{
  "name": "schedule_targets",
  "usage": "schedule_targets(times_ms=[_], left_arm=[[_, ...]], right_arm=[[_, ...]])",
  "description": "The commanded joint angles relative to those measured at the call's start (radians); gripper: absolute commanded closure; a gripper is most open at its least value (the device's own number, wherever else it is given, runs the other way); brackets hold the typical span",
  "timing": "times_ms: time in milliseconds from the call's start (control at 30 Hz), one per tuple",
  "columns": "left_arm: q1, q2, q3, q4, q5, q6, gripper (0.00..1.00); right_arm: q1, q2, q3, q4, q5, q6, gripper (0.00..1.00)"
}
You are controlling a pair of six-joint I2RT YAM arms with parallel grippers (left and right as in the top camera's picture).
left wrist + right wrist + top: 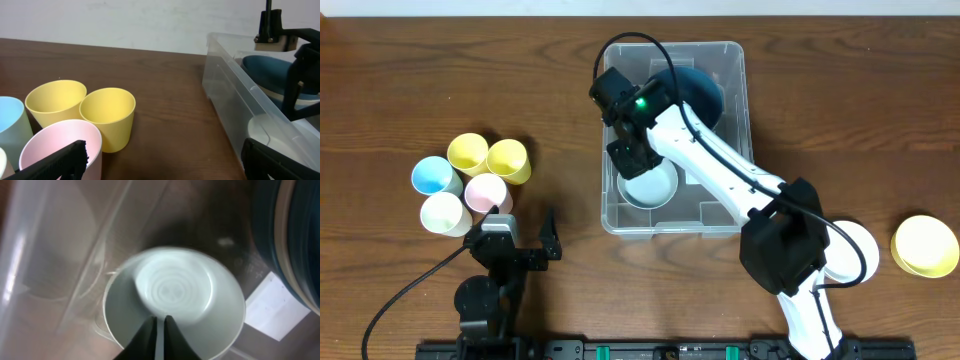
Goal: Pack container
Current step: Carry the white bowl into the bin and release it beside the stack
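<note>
wooden table (420,60): inside container (735,62), right tool (160,330) hovers nearly shut above pale bowl (180,287); left tool (517,238) wide.

Container (732,70): large clear rectangular bin, rounded corners, upright and open-topped
Inside: pale bowl (650,188) at the near end, dark blue bowl (708,92) at the far end, white label (277,307) to the right of the pale bowl

Two yellow cups (468,152), a blue cup (434,176), a pink cup (486,190) and a white cup (445,213) stood huddled on the wooden table (400,80); a yellow bowl (925,245) sat well apart.
</note>
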Motion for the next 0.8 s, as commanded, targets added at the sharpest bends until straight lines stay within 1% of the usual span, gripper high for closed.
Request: schedule_targets(times_ms=[0, 100, 200, 333, 533, 600, 700, 767], left_arm=[[0.007, -0.006, -0.025, -0.011, 0.010, 0.014, 0.02], [0.007, -0.006, -0.025, -0.011, 0.010, 0.014, 0.02], [0.007, -0.006, -0.025, -0.011, 0.010, 0.014, 0.02], [0.007, -0.006, -0.025, -0.011, 0.010, 0.014, 0.02], [0.007, -0.006, -0.025, -0.011, 0.010, 0.014, 0.02], [0.007, -0.006, -0.025, -0.011, 0.010, 0.014, 0.02], [0.007, -0.006, -0.025, -0.011, 0.010, 0.014, 0.02], [0.007, -0.006, -0.025, -0.011, 0.009, 0.014, 0.02]], right_arm=[[-0.003, 0.004, 0.003, -0.035, -0.035, 0.009, 0.98], [0.002, 0.005, 0.001, -0.081, -0.037, 0.009, 0.99], [0.004, 0.005, -0.016, -0.074, -0.029, 0.008, 0.98], [-0.005, 0.005, -0.077, -0.004, -0.030, 0.009, 0.95], [-0.030, 0.005, -0.177, 0.122, -0.030, 0.009, 0.97], [-0.037, 0.005, -0.183, 0.146, -0.029, 0.008, 0.96], [-0.048, 0.005, -0.190, 0.187, -0.027, 0.008, 0.89], [-0.056, 0.005, -0.198, 0.219, -0.010, 0.008, 0.88]])
